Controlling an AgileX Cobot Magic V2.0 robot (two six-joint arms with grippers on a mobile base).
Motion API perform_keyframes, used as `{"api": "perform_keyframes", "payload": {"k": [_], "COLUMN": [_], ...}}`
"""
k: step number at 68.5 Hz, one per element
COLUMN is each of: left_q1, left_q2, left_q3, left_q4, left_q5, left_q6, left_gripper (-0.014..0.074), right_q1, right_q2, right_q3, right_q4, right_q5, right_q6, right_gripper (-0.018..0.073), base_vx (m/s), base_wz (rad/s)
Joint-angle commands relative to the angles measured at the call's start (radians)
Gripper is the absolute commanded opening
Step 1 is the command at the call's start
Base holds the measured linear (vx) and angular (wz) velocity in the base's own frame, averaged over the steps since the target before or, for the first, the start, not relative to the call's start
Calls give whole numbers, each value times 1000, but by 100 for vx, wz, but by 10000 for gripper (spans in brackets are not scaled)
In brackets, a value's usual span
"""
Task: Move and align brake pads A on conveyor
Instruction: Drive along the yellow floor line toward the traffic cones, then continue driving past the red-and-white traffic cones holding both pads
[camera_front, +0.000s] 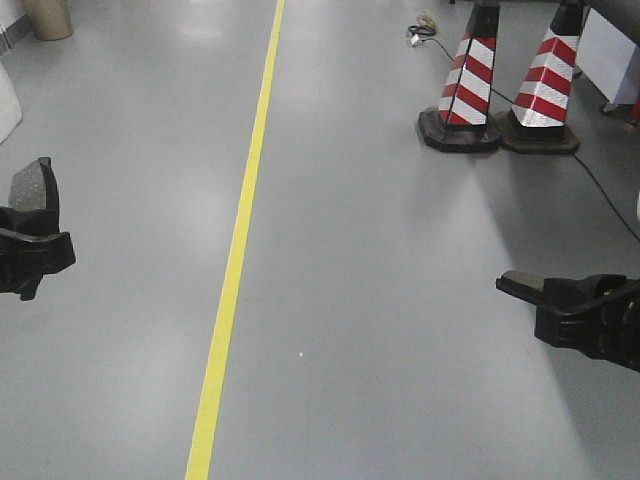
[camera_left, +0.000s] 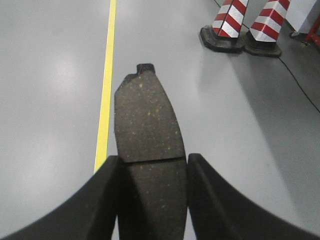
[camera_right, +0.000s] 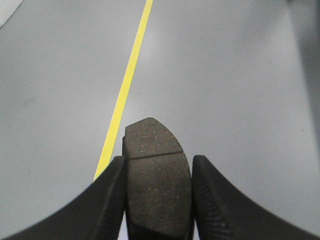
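Left gripper (camera_left: 152, 200) clamps one dark grey speckled oblong brake pad (camera_left: 147, 125) – right gripper (camera_right: 157, 200) clamps another such pad (camera_right: 155, 165) – both held above the grey floor (camera_front: 380, 300) with its yellow line (camera_front: 235, 260).

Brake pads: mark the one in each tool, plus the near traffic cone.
Left brake pad (camera_left: 147, 125), left wrist view, on its face above the groove.
Right brake pad (camera_right: 152, 137), right wrist view, on its tip above the groove.
Near cone (camera_front: 468, 75), front view, on its striped body.
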Motion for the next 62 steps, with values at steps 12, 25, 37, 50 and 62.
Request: {"api": "perform_keyframes", "payload": {"k": [12, 25, 37, 50, 62], "left_q1": [-4, -4, -4, -4, -4], "left_q2": [-12, -12, -12, -12, -12], "left_q3": [-32, -32, -32, -32, -32], "left_q4": [36, 36, 36, 36, 36], "left_q5": [-66, -66, -66, -66, -66], "left_q6": [-4, -4, -4, -4, -4], "left_gripper": [129, 129, 129, 129, 129], "right_q1": [-3, -3, -3, -3, -3], "right_q2": [-11, -11, -11, -11, -9], "right_q3": [-29, -29, -29, -29, -29], "right_q4": [-32, -32, -32, -32, -31], "right_q5": [-76, -76, -76, -77, -76], "right_q6": [-3, -3, -3, -3, -3], "right_gripper": [77, 77, 77, 77, 77], "base_vx": [55, 55, 55, 55, 56], "base_wz": [2, -2, -3, -2, 0]}}
